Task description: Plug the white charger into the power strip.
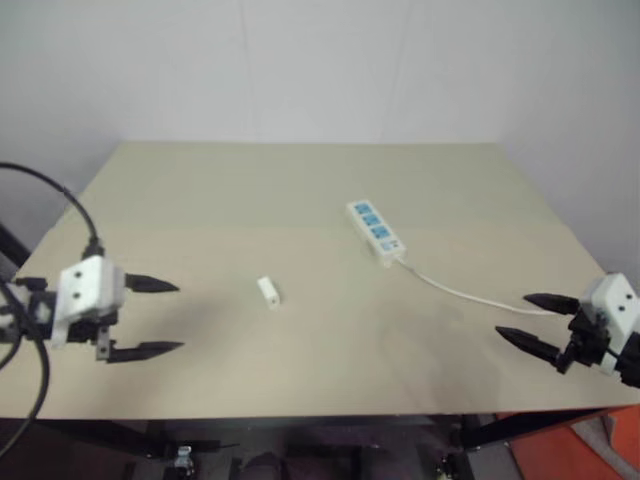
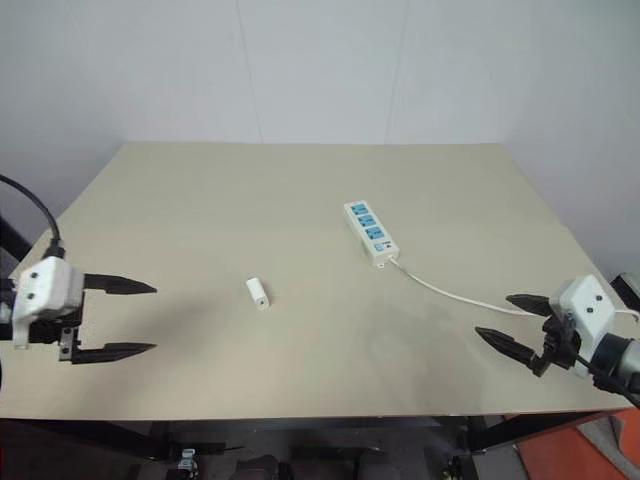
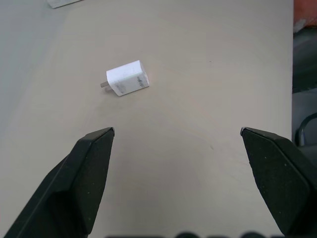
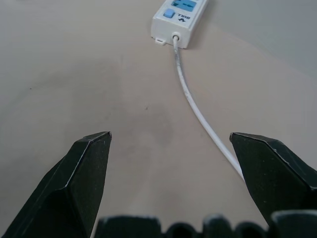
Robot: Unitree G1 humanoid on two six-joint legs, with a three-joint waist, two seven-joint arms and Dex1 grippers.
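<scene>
The white charger (image 1: 268, 292) lies on its side near the middle of the beige table (image 1: 240, 200), its prongs visible in the left wrist view (image 3: 127, 78). The power strip (image 1: 376, 230), white with blue socket faces, lies to the right of it, and its thin cord (image 1: 462, 291) trails toward the right edge. My left gripper (image 1: 178, 317) hovers open at the table's left front, some way left of the charger, holding nothing. My right gripper (image 1: 512, 316) is open at the right front, close by the cord and apart from the strip (image 4: 179, 13).
A pale wall rises behind the table's far edge. A black cable (image 1: 60, 195) loops over my left arm. Something orange (image 1: 585, 450) sits on the floor below the table's right front corner.
</scene>
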